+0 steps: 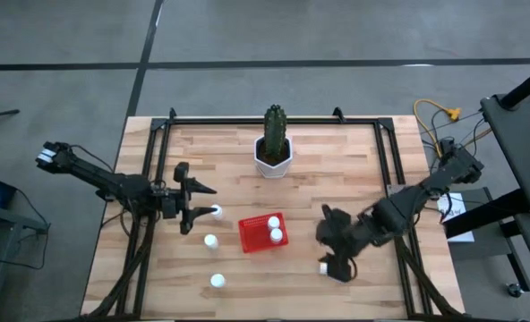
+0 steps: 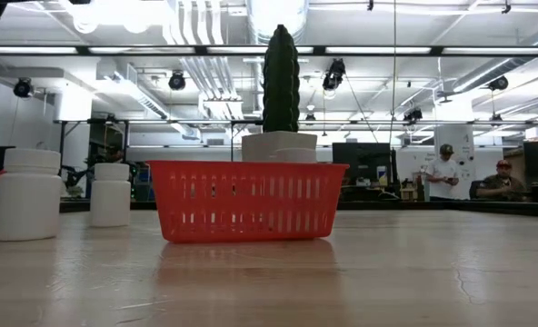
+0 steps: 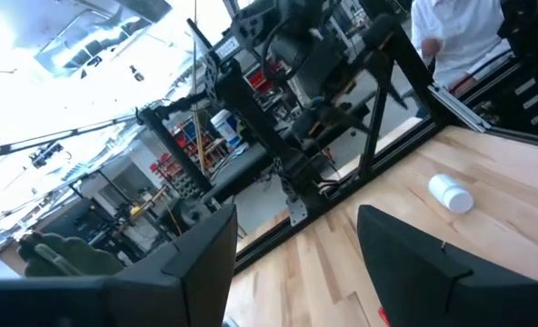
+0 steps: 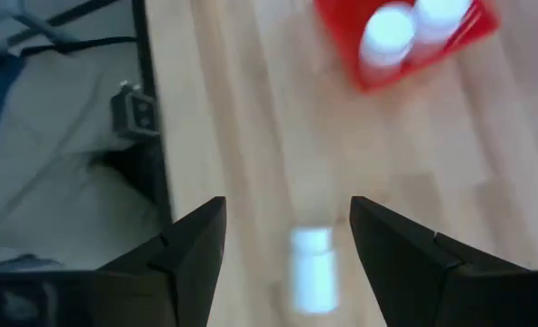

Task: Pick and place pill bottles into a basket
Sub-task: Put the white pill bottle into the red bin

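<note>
The red basket (image 1: 252, 234) sits mid-table with two white pill bottles (image 1: 275, 229) in it; it also shows in the low view (image 2: 246, 200) and the right wrist view (image 4: 360, 68). My left gripper (image 1: 209, 201) is open left of the basket, and an upright bottle (image 1: 216, 212) stands on the table, well below the height of its fingertips; they do not touch. Two more bottles (image 1: 210, 241) (image 1: 217, 281) stand nearer the front edge. My right gripper (image 1: 329, 250) is open right of the basket, above a bottle (image 4: 313, 268) that lies on its side on the table.
A cactus in a white hexagonal pot (image 1: 272, 156) stands behind the basket. A black frame (image 1: 386, 161) runs along the table's far, left and right sides. People show in the room beyond the table (image 2: 446, 173).
</note>
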Robot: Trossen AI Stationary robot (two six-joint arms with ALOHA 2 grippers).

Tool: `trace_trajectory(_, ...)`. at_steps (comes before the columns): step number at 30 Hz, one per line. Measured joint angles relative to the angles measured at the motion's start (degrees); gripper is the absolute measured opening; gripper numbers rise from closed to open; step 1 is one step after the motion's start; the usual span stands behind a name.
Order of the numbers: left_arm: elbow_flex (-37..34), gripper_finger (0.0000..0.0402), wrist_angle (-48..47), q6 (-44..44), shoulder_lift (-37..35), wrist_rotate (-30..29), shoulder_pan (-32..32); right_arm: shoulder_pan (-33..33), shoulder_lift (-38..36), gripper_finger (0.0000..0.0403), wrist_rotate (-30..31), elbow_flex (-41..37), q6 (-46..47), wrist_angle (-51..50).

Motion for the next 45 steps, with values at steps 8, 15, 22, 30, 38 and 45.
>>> trace_trajectory(8,0.0,0.021,0.1,0.3,1.7,-0.2,0.0,9.0,6.2,0.0226,0.5,-0.2,12.2,-5.3)
trace_trajectory(15,0.3,0.021,0.0,0.3,2.5,-1.0,0.0,10.0,13.5,0.0226,0.5,1.0,12.3,-5.3)
trace_trajectory(22,0.3,0.021,0.1,0.2,2.5,-1.0,0.0,10.1,18.3,0.0226,-1.4,0.9,11.3,-7.2)
trace_trajectory(30,0.3,0.021,0.1,0.1,2.8,-0.9,0.0,9.6,22.3,0.0226,-2.0,0.8,9.3,-6.9)
trace_trajectory(38,0.3,0.021,0.2,0.1,3.6,-0.9,0.0,9.3,22.5,0.0226,-2.2,-0.6,9.1,-6.8)
trace_trajectory(45,0.3,0.021,0.0,0.1,3.8,-0.9,0.0,9.2,22.5,0.0226,-2.3,-4.7,9.1,-3.2)
